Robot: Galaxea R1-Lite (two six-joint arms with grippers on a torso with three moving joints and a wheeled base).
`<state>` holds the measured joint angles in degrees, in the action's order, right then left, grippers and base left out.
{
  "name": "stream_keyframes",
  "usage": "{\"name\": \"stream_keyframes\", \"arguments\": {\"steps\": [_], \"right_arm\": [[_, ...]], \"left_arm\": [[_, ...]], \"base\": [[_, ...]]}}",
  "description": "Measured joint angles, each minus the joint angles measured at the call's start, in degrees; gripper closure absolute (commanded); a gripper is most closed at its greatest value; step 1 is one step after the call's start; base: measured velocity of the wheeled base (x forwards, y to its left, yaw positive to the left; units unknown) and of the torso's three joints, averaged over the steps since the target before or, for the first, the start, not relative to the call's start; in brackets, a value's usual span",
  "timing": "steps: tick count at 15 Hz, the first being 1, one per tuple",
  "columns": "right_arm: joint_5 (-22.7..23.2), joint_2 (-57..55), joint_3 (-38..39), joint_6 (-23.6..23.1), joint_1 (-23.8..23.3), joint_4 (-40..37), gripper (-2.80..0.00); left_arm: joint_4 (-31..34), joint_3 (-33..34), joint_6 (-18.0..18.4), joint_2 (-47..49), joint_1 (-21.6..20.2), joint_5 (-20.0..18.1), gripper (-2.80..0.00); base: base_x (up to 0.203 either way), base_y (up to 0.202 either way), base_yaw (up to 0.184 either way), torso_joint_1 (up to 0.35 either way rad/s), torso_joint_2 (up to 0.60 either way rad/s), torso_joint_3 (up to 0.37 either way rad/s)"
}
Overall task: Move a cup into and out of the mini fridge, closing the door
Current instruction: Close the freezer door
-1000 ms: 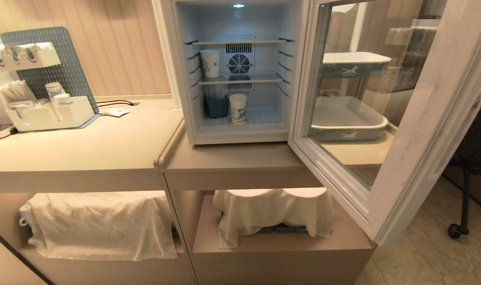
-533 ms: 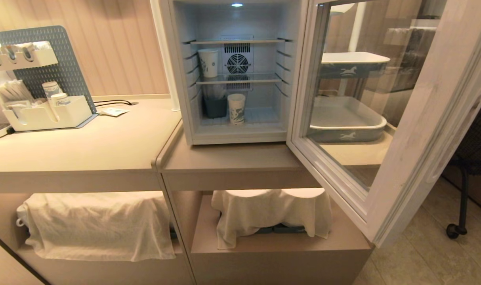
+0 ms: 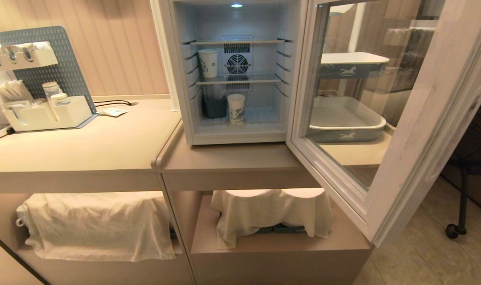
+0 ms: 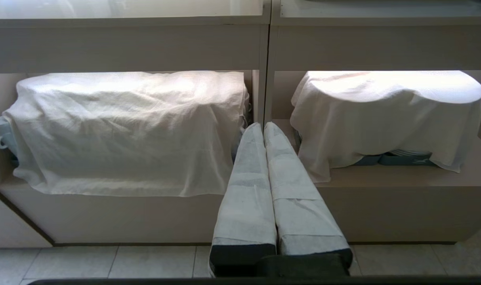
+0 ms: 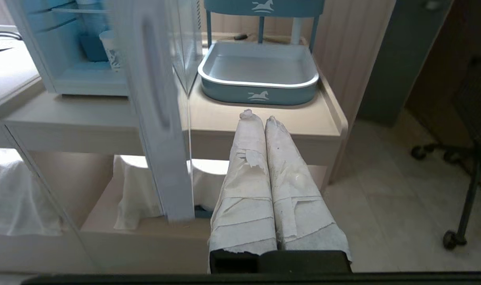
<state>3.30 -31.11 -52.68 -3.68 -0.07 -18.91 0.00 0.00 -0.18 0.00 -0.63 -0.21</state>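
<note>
Cup [image 3: 237, 108]: white, blue swirl print; upright on the floor of the mini fridge [image 3: 177, 71], near the front, just beside a dark container [image 3: 215, 107].
Second cup [image 3: 209, 63]: small blue emblem, on the middle shelf, left of the round rear fan [image 3: 238, 63].
Door [image 3: 422, 130]: swung wide open to the right, glass pane showing two grey-blue trays [image 3: 345, 118] behind it.
Fridge interior: lit from the top.
Counter [image 3: 86, 146]: white organiser [image 3: 46, 114] with stacked cups at far left.
Lower shelves: white cloths [image 3: 98, 225] draped over items.
Left gripper [image 4: 263, 127]: wrapped fingers pressed together, empty, low before the lower shelves.
Right gripper [image 5: 256, 117]: fingers together, empty, beside the open door's edge, pointing toward the tray.
</note>
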Motion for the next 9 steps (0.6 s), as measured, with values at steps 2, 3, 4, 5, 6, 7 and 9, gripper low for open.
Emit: {"name": "stream_keyframes", "arguments": {"steps": [2, 3, 4, 5, 6, 7, 9], "right_arm": [[0.10, -12.36, -13.55, 0.62, 0.00, -2.10, 0.00], [0.10, -18.23, -20.20, 1.03, 0.00, -3.32, 0.00], [0.07, -23.67, -25.55, 1.86, -0.04, -5.40, 0.00], [0.00, -29.19, -30.04, 3.71, -0.04, -8.52, 0.00], [-0.08, -33.86, -32.91, 6.51, -0.04, -11.87, 0.00], [-0.20, -37.38, -33.95, 9.27, -0.04, -14.33, 0.00], [-1.70, -43.61, -34.27, 12.01, -0.25, -15.20, 0.00]], "left_arm": [[0.00, 0.00, 0.00, 0.00, -0.07, 0.00, 0.00], [0.00, 0.00, 0.02, 0.00, -0.05, 0.02, 0.00], [-0.01, 0.00, 0.00, 0.00, -0.02, 0.04, 0.00], [-0.01, 0.00, 0.02, 0.00, -0.05, 0.02, 0.00], [-0.02, 0.00, 0.02, 0.00, -0.07, 0.05, 0.00], [-0.05, 0.00, 0.01, 0.00, -0.05, 0.01, 0.00], [-0.05, 0.00, 0.02, 0.00, -0.05, 0.02, 0.00]], "base": [[0.000, 0.000, 0.000, 0.000, 0.00, 0.000], [0.000, 0.000, 0.000, 0.000, 0.00, 0.000], [0.000, 0.000, 0.000, 0.000, 0.00, 0.000], [0.000, 0.000, 0.000, 0.000, 0.00, 0.000], [0.000, 0.000, 0.000, 0.000, 0.00, 0.000], [0.000, 0.000, 0.000, 0.000, 0.00, 0.000], [0.000, 0.000, 0.000, 0.000, 0.00, 0.000]]}}
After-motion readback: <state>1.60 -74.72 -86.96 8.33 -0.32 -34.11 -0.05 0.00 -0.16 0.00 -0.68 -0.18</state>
